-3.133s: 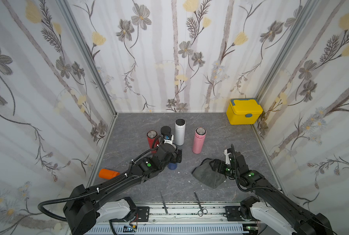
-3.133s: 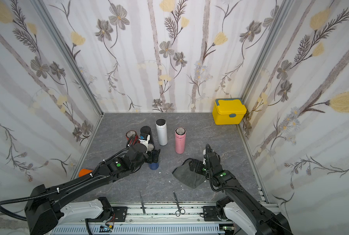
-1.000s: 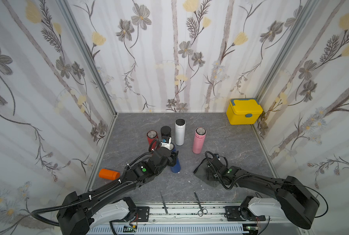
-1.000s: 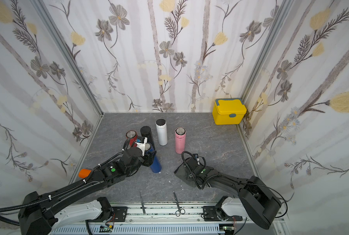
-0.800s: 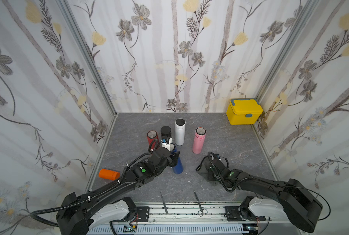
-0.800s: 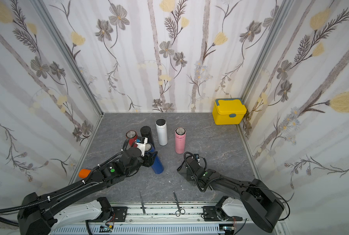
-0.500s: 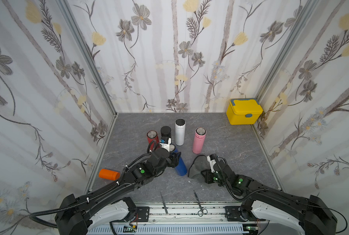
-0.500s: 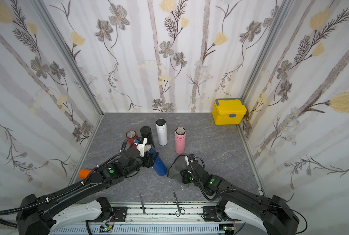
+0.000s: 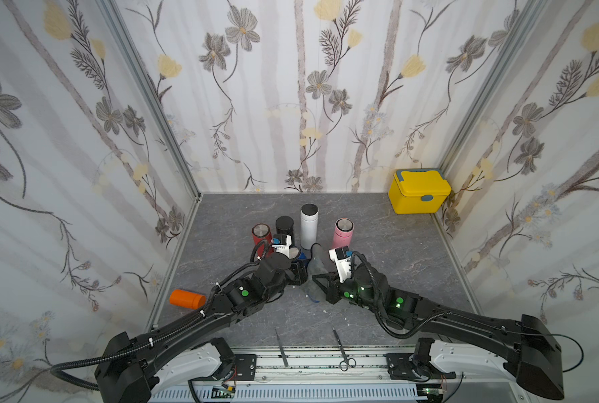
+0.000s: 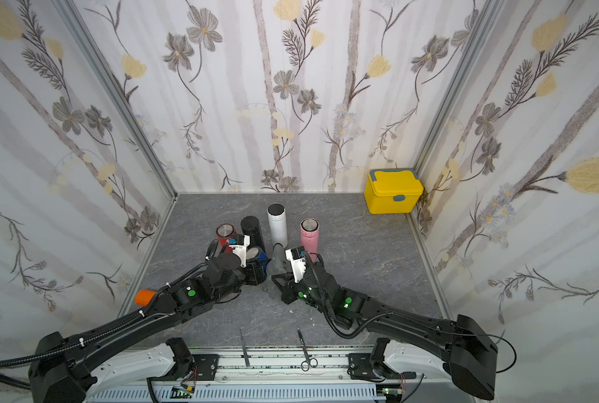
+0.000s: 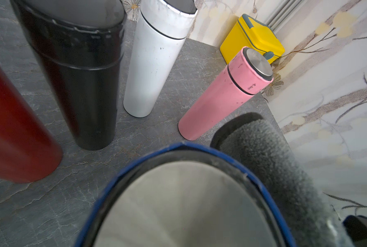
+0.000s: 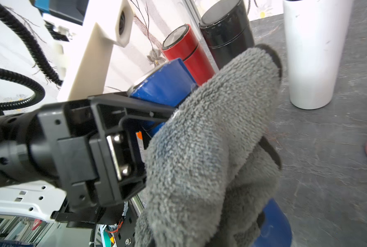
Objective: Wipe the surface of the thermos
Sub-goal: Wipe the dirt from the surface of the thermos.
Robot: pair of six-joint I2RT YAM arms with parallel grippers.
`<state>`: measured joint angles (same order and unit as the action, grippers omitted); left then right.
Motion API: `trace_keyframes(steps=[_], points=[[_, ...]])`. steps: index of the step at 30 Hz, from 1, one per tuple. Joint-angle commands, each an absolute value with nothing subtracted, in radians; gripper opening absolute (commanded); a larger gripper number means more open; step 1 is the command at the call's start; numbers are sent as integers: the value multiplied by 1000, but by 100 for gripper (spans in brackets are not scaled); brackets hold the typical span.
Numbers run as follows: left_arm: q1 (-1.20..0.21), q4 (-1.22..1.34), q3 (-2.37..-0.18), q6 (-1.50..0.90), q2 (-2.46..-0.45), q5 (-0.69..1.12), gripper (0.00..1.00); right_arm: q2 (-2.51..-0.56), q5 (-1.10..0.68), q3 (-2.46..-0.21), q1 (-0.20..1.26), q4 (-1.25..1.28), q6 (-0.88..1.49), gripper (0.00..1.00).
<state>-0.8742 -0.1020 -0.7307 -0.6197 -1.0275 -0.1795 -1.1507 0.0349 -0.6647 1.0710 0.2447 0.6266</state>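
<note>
Near the centre of both top views, the left gripper (image 10: 256, 271) was clamped on the blue thermos (image 10: 258, 255), which was tilted, just below the upright white flask (image 10: 277, 226). The right gripper (image 10: 279, 283) was closed on a grey cloth (image 10: 277, 265) lying against the thermos's side.

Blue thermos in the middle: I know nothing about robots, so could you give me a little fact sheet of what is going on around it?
left pincer: shut on the blue thermos, which is tilted
right pincer: shut on the grey cloth, which lies against the blue thermos
standing behind: red thermos, black thermos, white thermos, pink thermos, all upright
far corner: yellow box, lid closed
</note>
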Motion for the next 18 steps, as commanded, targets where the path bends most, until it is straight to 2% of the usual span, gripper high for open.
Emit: trace_keyframes(steps=[1,9,14,18], points=[[-874,0,-734,-660,-1001,-165,0,-1208,73,-665,1081,302,646,0],[-874,-31,-765,-667,-1006,-192,0,-1194,199,-502,1105,181,778,0],[-873,-31,-782,-689,-1041,-209,0,-1107,294,-539,1171,130,738,0],[-874,-34,-805,-719,-1073,-212,0,-1063,323,-609,1241,214,639,0]])
